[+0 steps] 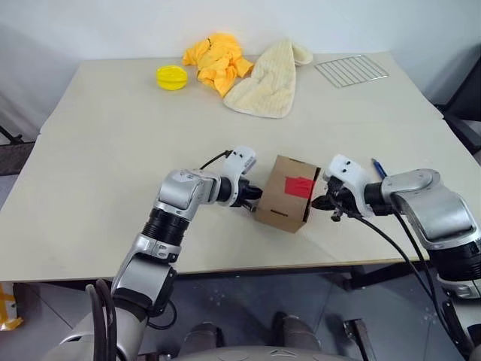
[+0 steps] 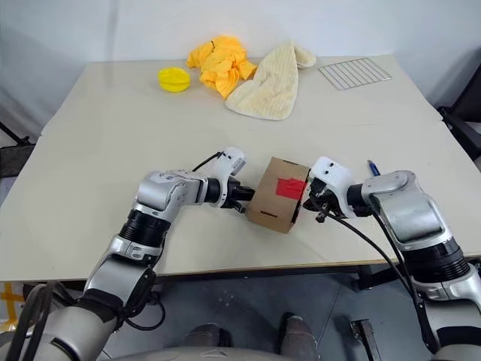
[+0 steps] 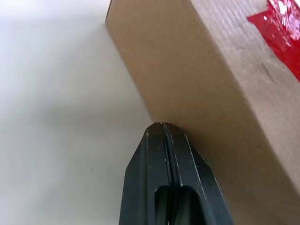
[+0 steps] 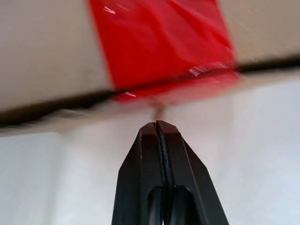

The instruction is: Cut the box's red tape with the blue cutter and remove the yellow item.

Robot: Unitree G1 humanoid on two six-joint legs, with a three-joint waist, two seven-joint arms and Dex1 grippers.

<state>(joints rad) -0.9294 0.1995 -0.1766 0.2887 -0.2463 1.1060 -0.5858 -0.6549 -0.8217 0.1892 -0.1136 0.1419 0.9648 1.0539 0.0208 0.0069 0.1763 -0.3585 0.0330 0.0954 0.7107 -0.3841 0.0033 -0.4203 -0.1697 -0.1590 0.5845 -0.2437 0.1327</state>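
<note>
1 box (image 1: 286, 192) on the table (image 1: 113, 150), wedged between 2 pincers. Left pincer (image 3: 161, 129) fully closed, empty, tip against the box's side. Right pincer (image 4: 157, 126) fully closed, empty, just short of 1 red tape (image 4: 159, 44) strip dead ahead. 1 blue cutter (image 1: 378, 168) just beyond the right pincer, long axis pointing away, nearest the right arm.

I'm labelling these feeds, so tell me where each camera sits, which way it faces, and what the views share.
Left eye, right eye: on the head, looking forward and down over the table; both arms flank the box.
Left wrist: along the shut left claw, tip at the box's side.
Right wrist: along the shut right claw, facing the red tape at the flap edge.
Shared: box and red tape.
</note>
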